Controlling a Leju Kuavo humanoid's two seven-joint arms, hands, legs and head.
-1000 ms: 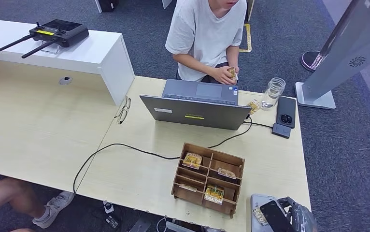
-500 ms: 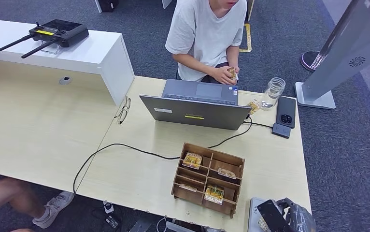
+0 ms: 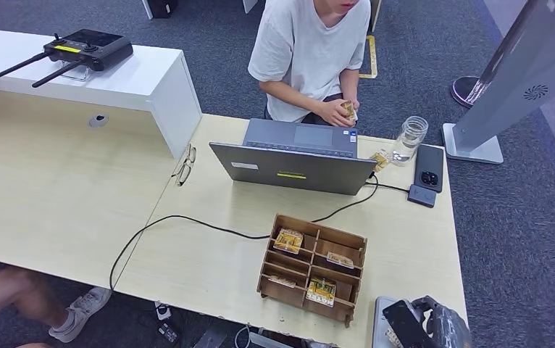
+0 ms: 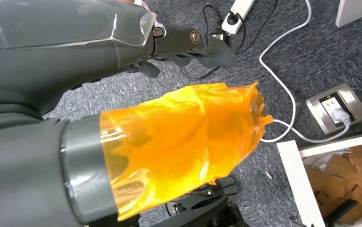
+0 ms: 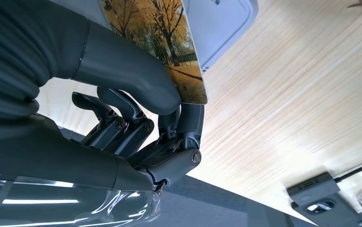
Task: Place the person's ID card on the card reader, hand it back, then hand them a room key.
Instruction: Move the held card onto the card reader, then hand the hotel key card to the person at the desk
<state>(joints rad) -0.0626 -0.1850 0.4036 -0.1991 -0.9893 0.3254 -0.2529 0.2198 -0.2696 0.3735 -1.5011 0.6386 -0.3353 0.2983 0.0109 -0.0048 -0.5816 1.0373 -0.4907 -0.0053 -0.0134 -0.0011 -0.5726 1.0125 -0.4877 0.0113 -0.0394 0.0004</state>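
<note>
Your right hand pinches the card just over the reader on the counter, so reading, return and room key remain.

The card bears golden autumn trees, the card reader is pale grey, the table light wood-grain.

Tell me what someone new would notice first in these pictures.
Probably the open grey laptop mid-desk, with a person in a white T-shirt seated behind it. Then the brown wooden compartment box of cards near the desk's front edge. At the desk's near right corner, the right robot hand pinches an autumn-tree picture card above a pale grey card reader.
</note>
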